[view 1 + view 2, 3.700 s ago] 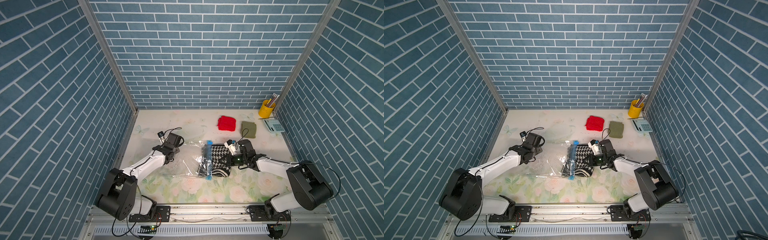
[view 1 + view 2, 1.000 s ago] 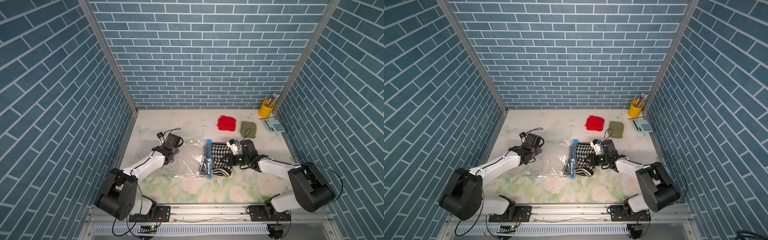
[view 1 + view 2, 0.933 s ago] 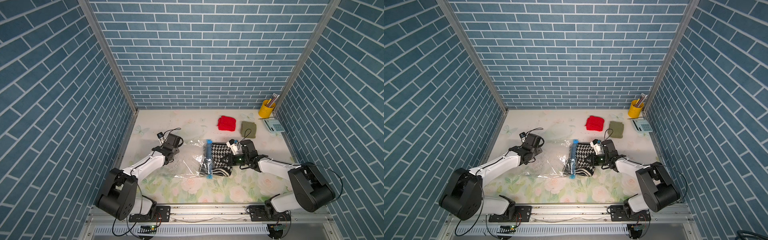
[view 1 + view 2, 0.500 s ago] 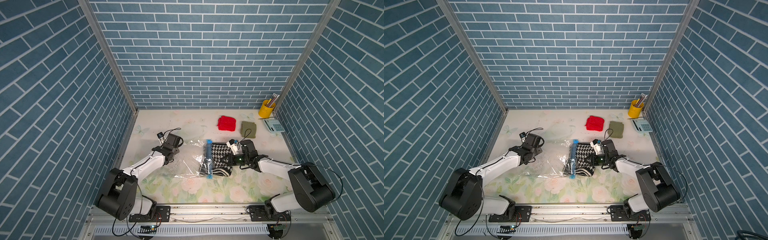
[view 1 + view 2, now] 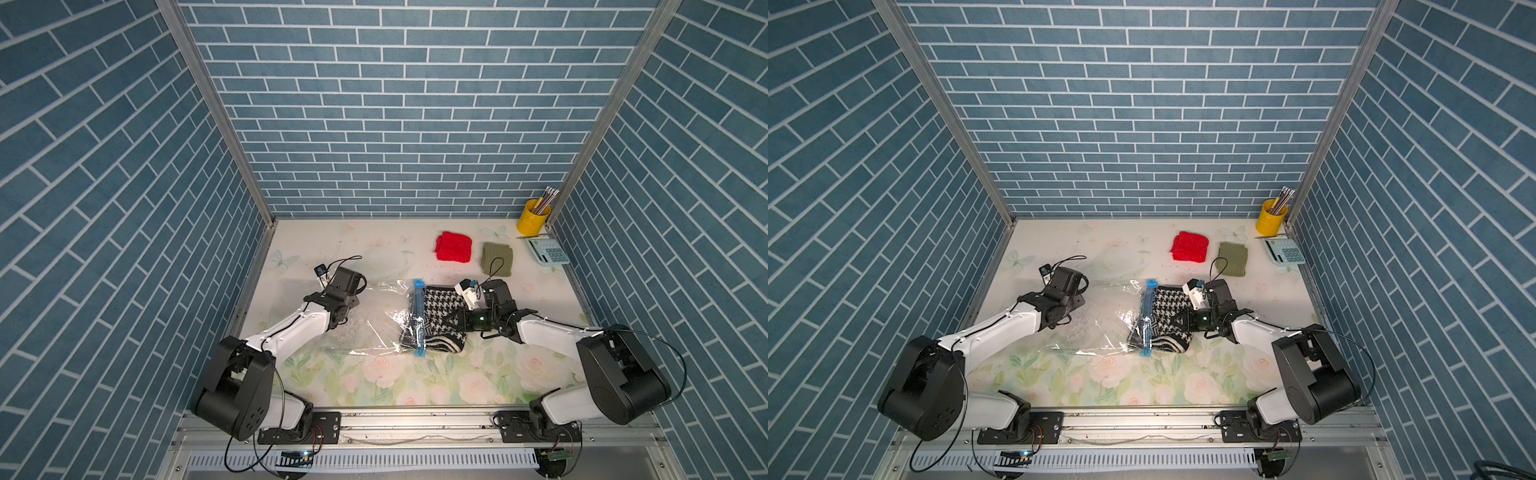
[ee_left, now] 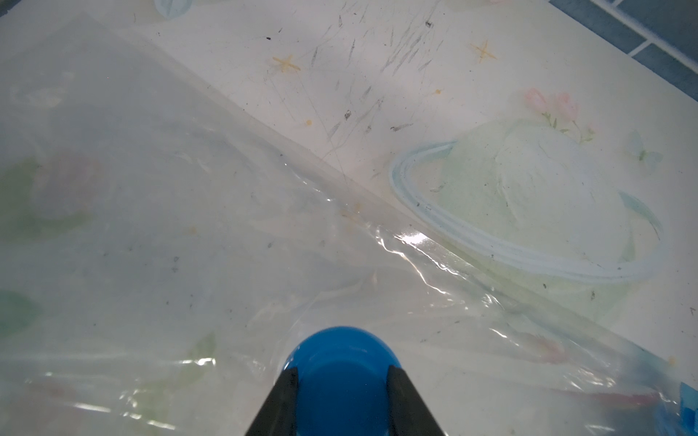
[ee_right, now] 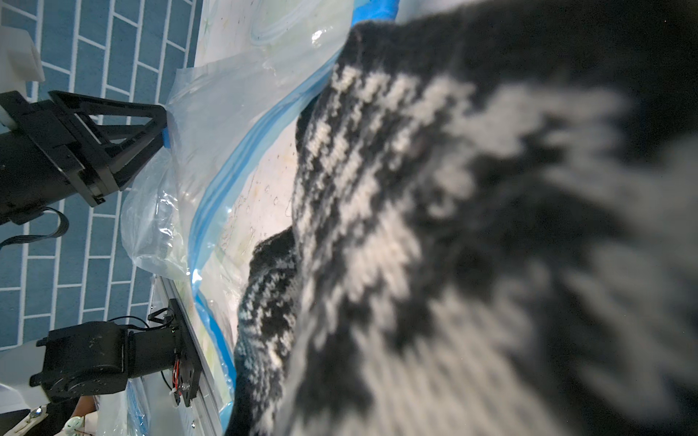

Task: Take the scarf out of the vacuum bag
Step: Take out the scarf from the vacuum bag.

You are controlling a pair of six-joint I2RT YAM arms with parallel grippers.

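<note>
Scarf: soft, light knit, on table, mostly outside vacuum bag, one edge under zip strip. Right fingers pinched on knit. Left fingers clamp valve cap, likely anchoring the slippery film.

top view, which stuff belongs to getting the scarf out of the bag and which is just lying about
Job: vacuum bag, scarf, valve cap in the left pincer, right pincer on the scarf.
Lying about: red cloth, green cloth, yellow pencil cup, calculator.
</note>
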